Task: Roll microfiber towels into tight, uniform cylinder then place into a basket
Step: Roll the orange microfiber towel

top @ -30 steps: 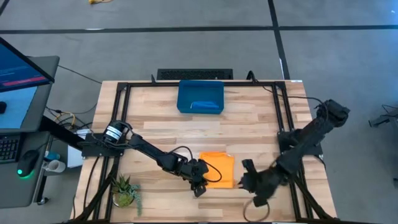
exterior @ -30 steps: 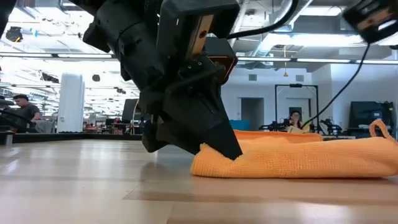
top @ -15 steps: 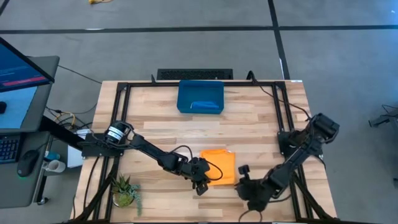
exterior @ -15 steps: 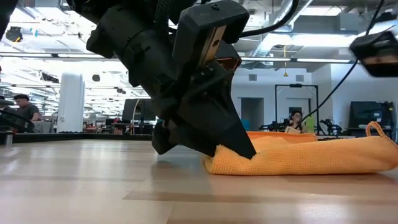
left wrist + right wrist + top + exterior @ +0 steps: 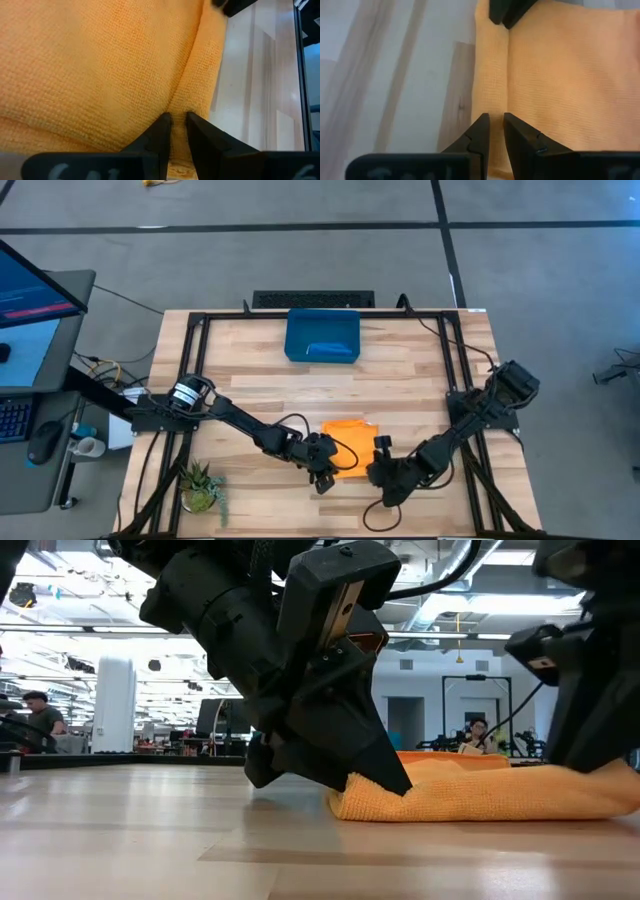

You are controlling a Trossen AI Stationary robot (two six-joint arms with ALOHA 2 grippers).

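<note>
High view is showing the orange towel (image 5: 352,458) lying low in the frame's centre, the basket (image 5: 322,336) waiting above. Left gripper (image 5: 322,476) is pinching its near edge and right gripper is still coming down to it. It looks soft and limp; holding the folded edge seems best.

Overhead downward, table-level sideways, two wrist close-ups, all apparently sharing the orange towel (image 5: 352,450).
</note>
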